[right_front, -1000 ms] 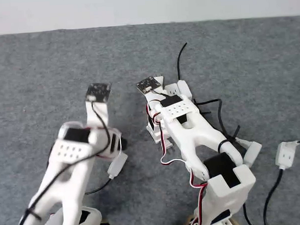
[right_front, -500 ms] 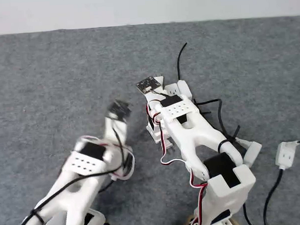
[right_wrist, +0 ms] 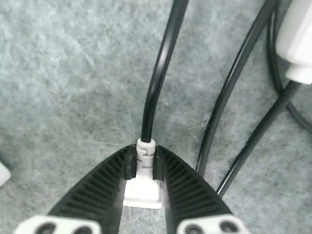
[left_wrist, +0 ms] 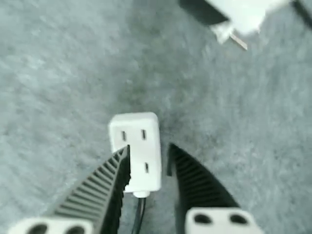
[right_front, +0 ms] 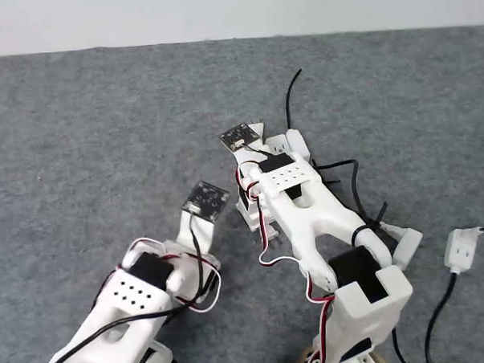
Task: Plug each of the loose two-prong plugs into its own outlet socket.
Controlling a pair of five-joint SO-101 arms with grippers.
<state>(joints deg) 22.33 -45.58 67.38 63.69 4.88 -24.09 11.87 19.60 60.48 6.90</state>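
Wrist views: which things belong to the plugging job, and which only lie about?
Job: white plug in right fingers; outlet socket between left fingers; the plug's bare prongs.
Lying about: slack black cords; grey mat.

Two white plastic arms on show: left arm [right_front: 130,295] at lower left, right arm [right_front: 316,218] at centre, each with black motor blocks, looping red-and-white wires and a plate dotted with holes. A small circuit board [right_front: 205,199] tops the left one. Left end effector [left_wrist: 147,151] and right end effector [right_wrist: 144,150]: black ribbed fingers on white bases with dark holes.
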